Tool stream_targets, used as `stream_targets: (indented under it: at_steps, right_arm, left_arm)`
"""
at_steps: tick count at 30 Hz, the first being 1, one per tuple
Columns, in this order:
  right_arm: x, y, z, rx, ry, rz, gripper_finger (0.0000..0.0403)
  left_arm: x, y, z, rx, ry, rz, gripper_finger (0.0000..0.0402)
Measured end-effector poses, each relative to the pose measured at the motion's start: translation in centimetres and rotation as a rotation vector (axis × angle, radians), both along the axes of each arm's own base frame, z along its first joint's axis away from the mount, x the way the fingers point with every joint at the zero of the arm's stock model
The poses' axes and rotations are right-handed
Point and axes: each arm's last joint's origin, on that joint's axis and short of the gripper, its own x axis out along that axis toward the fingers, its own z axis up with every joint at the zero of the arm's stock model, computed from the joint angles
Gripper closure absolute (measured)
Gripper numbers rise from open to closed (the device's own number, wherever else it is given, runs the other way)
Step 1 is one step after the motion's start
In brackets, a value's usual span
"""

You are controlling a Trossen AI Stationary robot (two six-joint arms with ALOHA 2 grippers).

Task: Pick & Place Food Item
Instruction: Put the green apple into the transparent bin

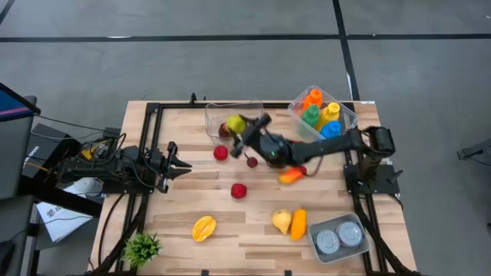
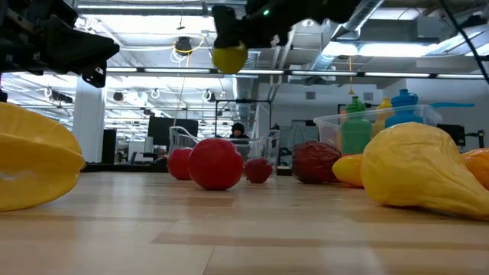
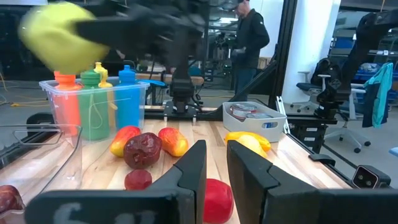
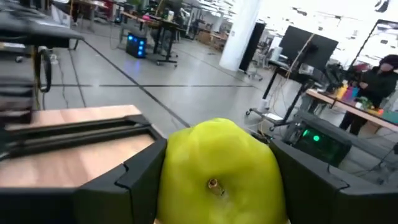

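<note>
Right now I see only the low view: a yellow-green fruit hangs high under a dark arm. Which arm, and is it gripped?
Observer: The right gripper; its wrist view shows both fingers clamped on the yellow-green fruit.
Operator: Over what?
Observer: The high view puts it above the clear bin at the far edge.
Operator: The left arm?
Observer: The left gripper waits at the table's left side, fingers slightly apart, empty.

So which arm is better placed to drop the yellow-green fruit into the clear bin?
The right. The right gripper already holds the yellow-green fruit above the clear bin, while the left gripper waits empty at the table's left side.
</note>
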Motion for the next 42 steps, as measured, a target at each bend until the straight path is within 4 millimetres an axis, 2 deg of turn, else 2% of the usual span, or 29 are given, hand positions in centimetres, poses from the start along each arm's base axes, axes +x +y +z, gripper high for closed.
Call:
stream_targets:
  at_steps: [4, 8, 11, 16, 23, 28, 39, 42]
  right_arm:
    - [1.8, -4.6, 1.4, 0.098, -0.046, 0.05, 0.0152]
    - [4.2, -8.7, 1.7, 0.239, -0.031, 0.118, 0.0152]
    - [6.0, -11.2, 1.3, 0.287, 0.045, 0.105, 0.0152]
    - [8.7, -13.7, -1.0, 0.34, 0.202, 0.05, 0.0152]
    - [11.2, -15.0, -3.4, 0.386, 0.328, 0.051, 0.0152]
    - [11.7, -15.1, -5.3, 0.419, 0.412, 0.055, 0.0152]
    - [11.6, -15.4, -5.3, 0.423, 0.417, 0.048, 0.0134]
    - [11.9, -15.6, -6.3, 0.427, 0.421, 0.046, 0.0133]
  left_arm:
    - [0.0, 0.0, 0.0, 0.0, 0.0, 0.0, 0.0348]
    - [0.0, 0.0, 0.0, 0.0, 0.0, 0.0, 0.0348]
    - [0.0, 0.0, 0.0, 0.0, 0.0, 0.0, 0.0348]
    - [0.0, 0.0, 0.0, 0.0, 0.0, 0.0, 0.0348]
    - [0.0, 0.0, 0.0, 0.0, 0.0, 0.0, 0.0348]
    - [0.0, 0.0, 0.0, 0.0, 0.0, 0.0, 0.0348]
    - [0.0, 0.0, 0.0, 0.0, 0.0, 0.0, 0.0348]
    - [0.0, 0.0, 0.0, 0.0, 0.0, 0.0, 0.0348]
